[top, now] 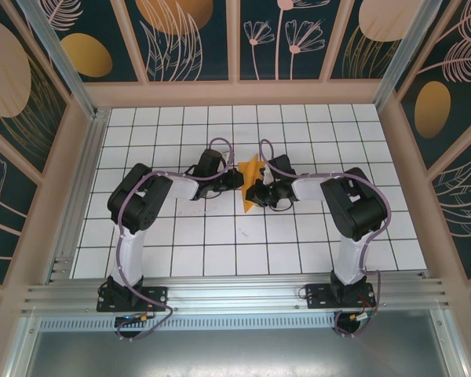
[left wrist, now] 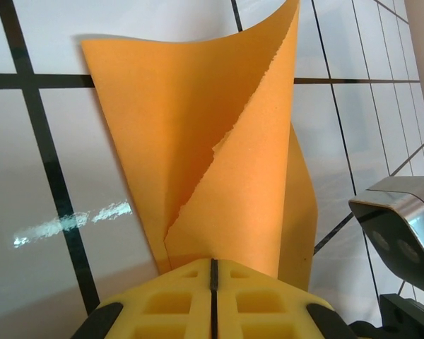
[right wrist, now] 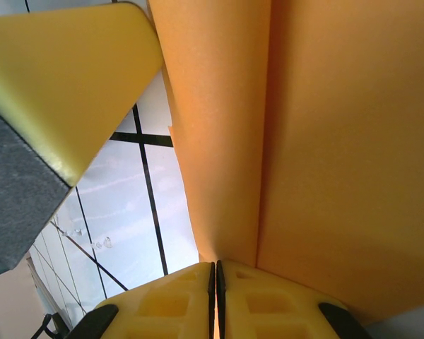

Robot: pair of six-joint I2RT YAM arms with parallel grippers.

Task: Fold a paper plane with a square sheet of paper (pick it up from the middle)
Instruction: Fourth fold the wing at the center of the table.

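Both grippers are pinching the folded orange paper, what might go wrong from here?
The thin folded orange paper sheet has a ragged edge; pulling it taut may tear it there. The left gripper and right gripper grip close together, so they might bump.

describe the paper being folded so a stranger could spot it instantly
Look at the middle of the white tiled table. The orange paper lies partly folded there, gripped by the left gripper and the right gripper. It is the only coloured thing on the tiles.

Bright, even overhead light; white glare streak on the glossy tiles [left wrist: 71,224].
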